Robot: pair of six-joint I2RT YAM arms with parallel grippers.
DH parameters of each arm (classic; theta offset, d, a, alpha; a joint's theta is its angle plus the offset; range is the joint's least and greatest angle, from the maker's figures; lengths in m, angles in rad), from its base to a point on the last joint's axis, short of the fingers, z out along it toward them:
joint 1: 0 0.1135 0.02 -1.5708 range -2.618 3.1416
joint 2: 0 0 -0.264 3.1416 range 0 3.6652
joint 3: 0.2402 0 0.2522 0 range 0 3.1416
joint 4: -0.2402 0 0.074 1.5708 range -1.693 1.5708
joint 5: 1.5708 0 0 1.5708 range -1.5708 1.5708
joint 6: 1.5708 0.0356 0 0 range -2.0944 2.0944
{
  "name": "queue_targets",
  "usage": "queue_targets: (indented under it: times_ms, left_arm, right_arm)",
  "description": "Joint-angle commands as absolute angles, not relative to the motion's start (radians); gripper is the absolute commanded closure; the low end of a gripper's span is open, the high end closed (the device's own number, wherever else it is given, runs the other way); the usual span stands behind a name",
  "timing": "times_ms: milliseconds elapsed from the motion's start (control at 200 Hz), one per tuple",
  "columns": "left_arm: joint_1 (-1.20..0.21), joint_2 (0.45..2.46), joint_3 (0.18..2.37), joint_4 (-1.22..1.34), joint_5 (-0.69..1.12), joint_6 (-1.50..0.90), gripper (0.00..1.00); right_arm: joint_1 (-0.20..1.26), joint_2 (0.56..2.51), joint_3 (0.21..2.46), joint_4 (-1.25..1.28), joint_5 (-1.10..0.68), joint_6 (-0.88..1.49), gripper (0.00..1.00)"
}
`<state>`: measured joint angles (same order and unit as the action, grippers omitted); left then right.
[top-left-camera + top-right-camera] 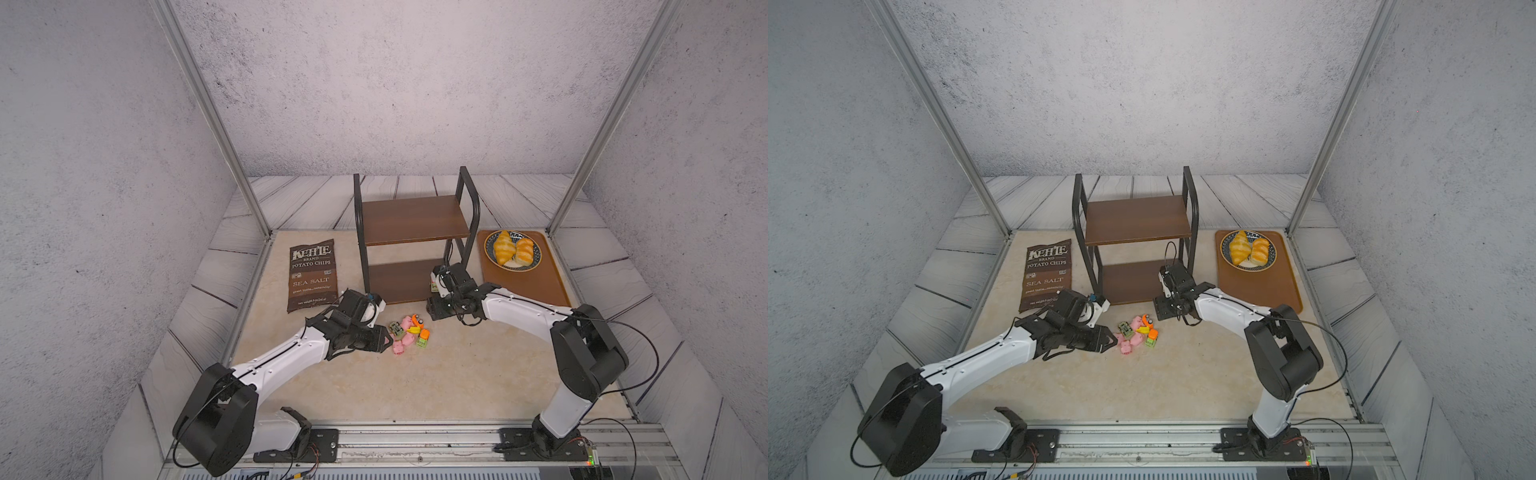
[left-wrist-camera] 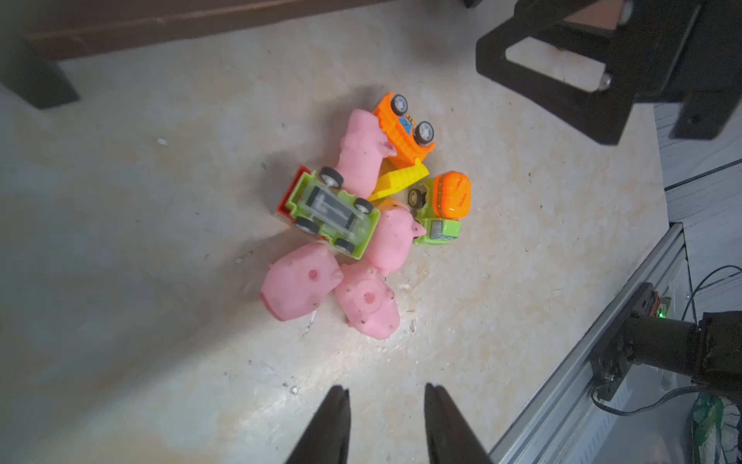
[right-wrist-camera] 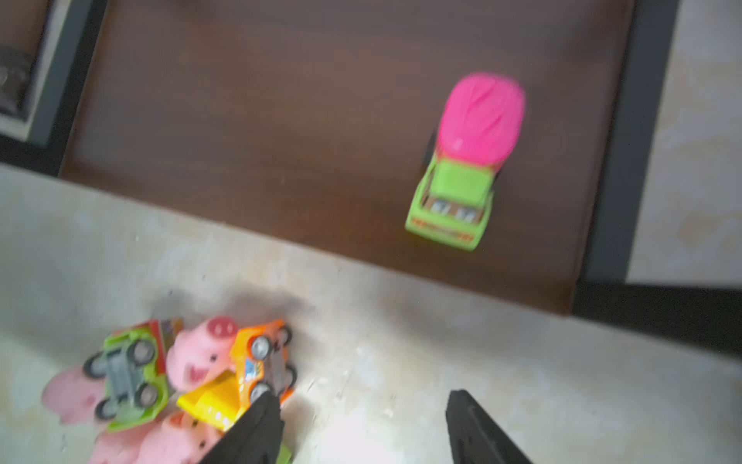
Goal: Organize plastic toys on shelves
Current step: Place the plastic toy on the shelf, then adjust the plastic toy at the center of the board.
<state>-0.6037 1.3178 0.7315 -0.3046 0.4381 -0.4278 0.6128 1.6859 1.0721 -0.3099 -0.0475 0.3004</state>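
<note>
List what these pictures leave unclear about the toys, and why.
- Pink-topped truck on the lower shelf: blurred in the right wrist view, mostly behind the right arm in both top views.
- Toy pile: too small in both top views to count pigs.
- Some pigs: cut off by the right wrist view's edge.

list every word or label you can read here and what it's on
"KETTLE BRAND": chip bag
"POTATO CHIPS": same bag
"SEA SALT": same bag
Fine print lower on the bag: too blurred to read.
Sticker on the orange truck: too small to read.
</note>
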Motion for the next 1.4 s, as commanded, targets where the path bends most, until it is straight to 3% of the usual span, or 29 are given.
queue_targets:
  times_ms: [0, 215, 365, 570, 1396]
  left_arm:
    - [-0.631, 1.366, 0.771, -0.270, 0.451, -0.437, 0.63]
    - [-0.679, 1.482, 0.854, -0.258, 0.428, -0.441, 0.63]
    - [-0.704, 1.554, 0.906, -0.253, 0.394, -0.451, 0.64]
    - [-0.730, 1.650, 0.978, -0.277, 0.344, -0.459, 0.77]
    - [-0.820, 1.821, 1.119, -0.364, 0.276, -0.458, 0.83]
  right_arm:
    - [0.630, 1.578, 1.001, -0.309, -0.090, 0.330, 0.33]
    - [0.633, 1.440, 0.829, -0.278, -0.100, 0.392, 0.40]
    - [0.635, 1.432, 0.780, -0.261, -0.115, 0.419, 0.55]
    - [0.650, 1.473, 0.758, -0.191, -0.132, 0.465, 0.63]
    - [0.691, 1.646, 0.838, -0.161, -0.063, 0.528, 0.68]
